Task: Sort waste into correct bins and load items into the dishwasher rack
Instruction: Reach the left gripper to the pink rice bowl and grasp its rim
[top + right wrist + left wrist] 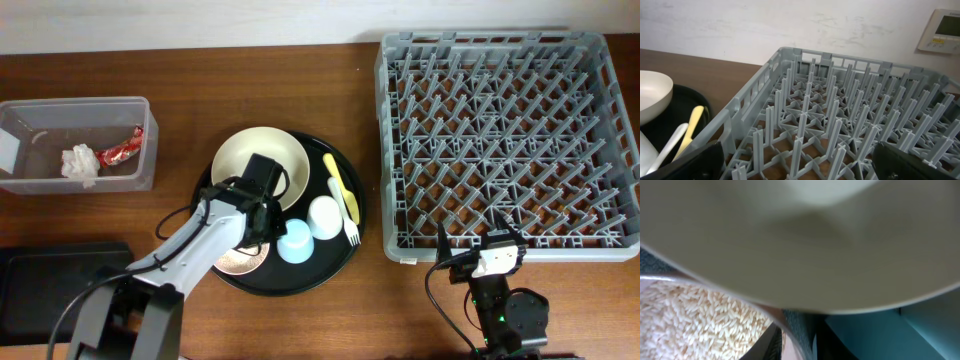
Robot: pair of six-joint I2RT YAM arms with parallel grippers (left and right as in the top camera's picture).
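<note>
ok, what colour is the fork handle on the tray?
White; the fork shows best in the overhead view.

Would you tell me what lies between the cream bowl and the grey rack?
The yellow knife and the white fork, lying on the black tray, as the overhead view shows.

Wooden bench (250, 80), dark brown with lengthwise grain, fills nearly the whole overhead view. Its soft sheen and faint shadows indicate even, diffuse light. A pale off-white strip (180, 20) runs along the top edge of that view, where the bench ends; it is wall. In the right wrist view an off-white wall (765, 25), scuffed and smudged, rises behind the bench. 1 pale control panel (941, 30) with a small display is mounted at its upper right, cut by the frame edge.
</note>
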